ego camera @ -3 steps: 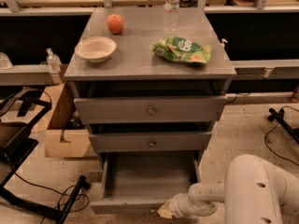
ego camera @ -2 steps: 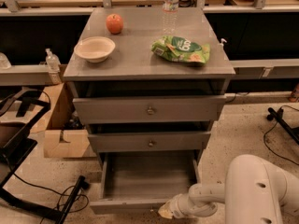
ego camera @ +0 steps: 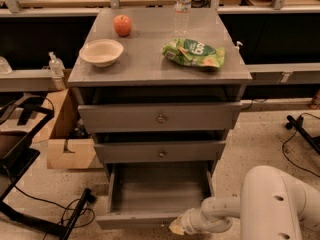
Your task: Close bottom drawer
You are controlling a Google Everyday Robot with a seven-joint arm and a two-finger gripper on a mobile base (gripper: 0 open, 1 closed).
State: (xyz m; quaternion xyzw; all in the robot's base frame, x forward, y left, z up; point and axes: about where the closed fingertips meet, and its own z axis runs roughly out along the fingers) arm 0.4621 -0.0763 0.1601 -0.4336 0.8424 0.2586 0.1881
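The bottom drawer [ego camera: 150, 194] of the grey cabinet is pulled well out, its inside bare. Its front panel [ego camera: 135, 220] runs along the lower edge of the view; the knob is hidden. My gripper [ego camera: 176, 226] is at the right end of that front panel, low at the frame's bottom, at or just in front of the panel. The white arm [ego camera: 270, 209] reaches in from the lower right. The top drawer [ego camera: 160, 117] and the middle drawer [ego camera: 161, 152] stand slightly out.
On the cabinet top [ego camera: 150, 64] are a bowl [ego camera: 101, 51], an apple [ego camera: 122, 25], a green chip bag [ego camera: 194, 53] and a water bottle [ego camera: 183, 4]. A cardboard box [ego camera: 67, 139] and cables [ego camera: 55, 209] lie on the floor at the left.
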